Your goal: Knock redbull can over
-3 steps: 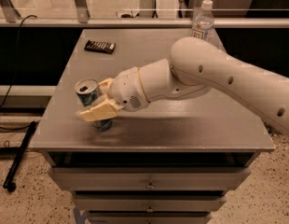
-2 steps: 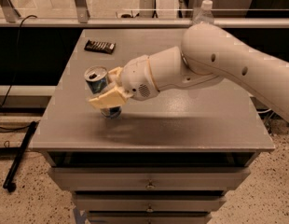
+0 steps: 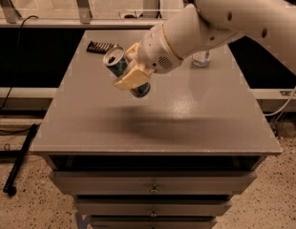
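In the camera view, the gripper (image 3: 128, 74) was closed around the redbull can (image 3: 117, 63), holding it tilted above the left half of the grey table (image 3: 153, 123), silver top pointing up-left. A clear bottle (image 3: 201, 58) stood behind the arm (image 3: 205, 27), near the far edge

We list: table (image 3: 186, 120); gripper (image 3: 131, 78) above its left-centre, clasped around the tilted redbull can (image 3: 116, 64); flat packet (image 3: 101, 46) far-left; bottle (image 3: 201, 59) far-right, behind the arm.

redbull can (image 3: 115, 61) middle behind claw (image 3: 130, 76), bottle (image 3: 201, 59) part-hidden
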You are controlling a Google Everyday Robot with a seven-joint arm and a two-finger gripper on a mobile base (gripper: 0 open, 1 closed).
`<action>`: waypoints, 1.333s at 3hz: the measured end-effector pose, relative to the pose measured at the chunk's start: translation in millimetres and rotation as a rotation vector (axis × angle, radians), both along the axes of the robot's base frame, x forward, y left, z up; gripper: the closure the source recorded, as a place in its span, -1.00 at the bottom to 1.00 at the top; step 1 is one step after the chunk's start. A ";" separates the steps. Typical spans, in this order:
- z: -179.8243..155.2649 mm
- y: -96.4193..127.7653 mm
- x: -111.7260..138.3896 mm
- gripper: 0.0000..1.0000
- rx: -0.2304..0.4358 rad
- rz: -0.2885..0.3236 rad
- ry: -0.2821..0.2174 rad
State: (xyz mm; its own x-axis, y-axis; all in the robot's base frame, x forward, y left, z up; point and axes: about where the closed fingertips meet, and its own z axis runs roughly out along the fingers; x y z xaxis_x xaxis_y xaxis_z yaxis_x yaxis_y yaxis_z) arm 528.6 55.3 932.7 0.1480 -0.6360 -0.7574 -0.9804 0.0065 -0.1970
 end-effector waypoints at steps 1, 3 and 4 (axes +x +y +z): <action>-23.5 -28.4 27.5 0.94 -0.253 -0.024 -0.061; -63.6 -43.1 43.9 0.03 -0.490 -0.054 -0.059; -79.2 -43.2 41.8 -0.46 -0.545 -0.050 -0.042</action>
